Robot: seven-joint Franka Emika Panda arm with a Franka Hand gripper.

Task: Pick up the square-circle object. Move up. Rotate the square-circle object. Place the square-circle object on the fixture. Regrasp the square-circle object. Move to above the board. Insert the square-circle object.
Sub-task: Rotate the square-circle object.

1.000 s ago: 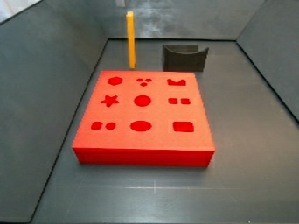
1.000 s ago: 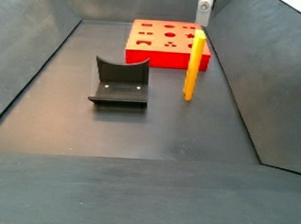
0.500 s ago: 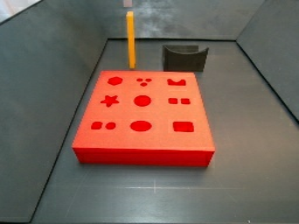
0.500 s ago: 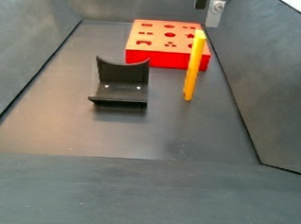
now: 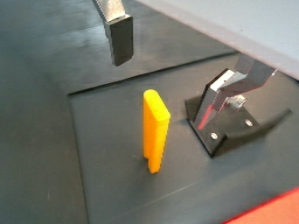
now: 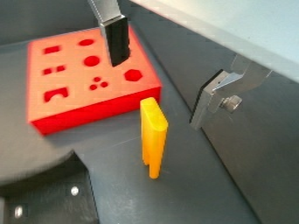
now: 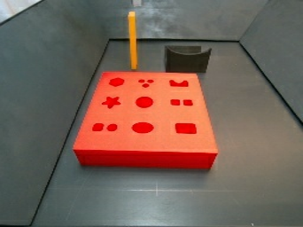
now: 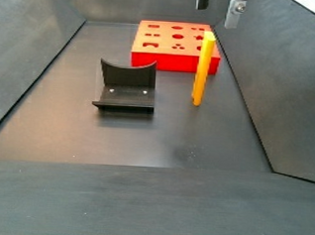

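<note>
The square-circle object is a slim yellow-orange peg standing upright on the dark floor, near the red board and the dark fixture; it also shows in a side view as the peg. My gripper hangs above the peg's top, open, and is mostly cut off by the frame edge. In both wrist views the peg stands free below the gap of the gripper, touched by neither finger. Nothing is held.
The board has several shaped cut-outs in its top face. The fixture stands apart from the peg. Sloping grey walls close in the floor on all sides, and one runs close beside the peg.
The gripper has turned in place above the peg's top. The peg, the board and the fixture have not moved.
</note>
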